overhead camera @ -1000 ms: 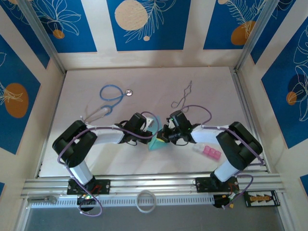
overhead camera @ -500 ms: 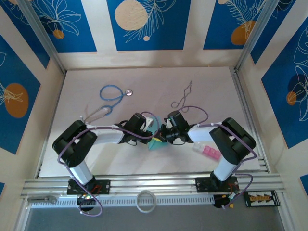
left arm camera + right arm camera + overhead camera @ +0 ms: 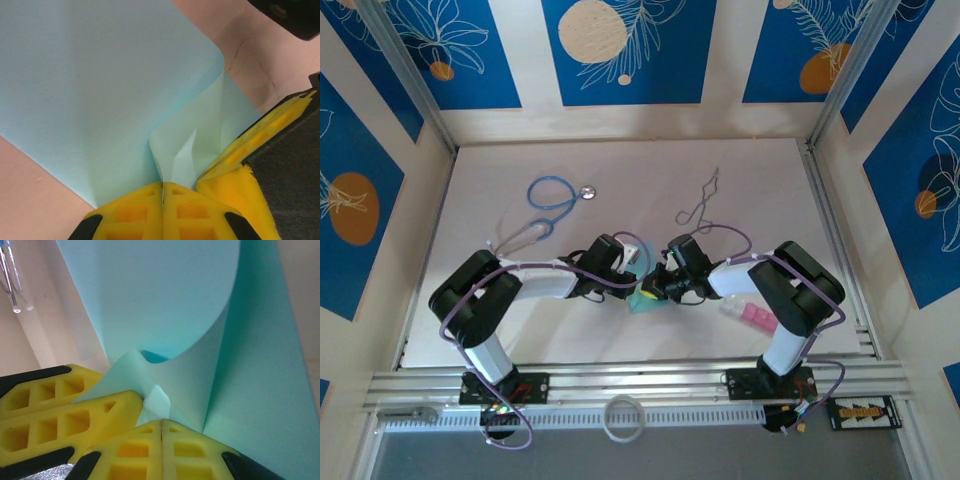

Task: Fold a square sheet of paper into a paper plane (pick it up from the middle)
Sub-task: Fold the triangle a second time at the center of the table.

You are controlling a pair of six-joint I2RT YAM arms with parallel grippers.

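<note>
Clamping the square sheet of paper (image 3: 645, 299) from both sides at mid-worktop (image 3: 620, 170).

From above: left gripper (image 3: 641, 284) and right gripper (image 3: 656, 286) tip to tip, turquoise sheet bunched between them; blue-tubed stethoscope (image 3: 552, 195) well behind on the left, pink and clear blocks (image 3: 752, 314) beside the right arm. From the left wrist: yellow fingers pressed together on a creased fold of the sheet, the other gripper just beside. From the right wrist: fingers squeezed tight on a small crumpled tab, paper curling above.
</note>
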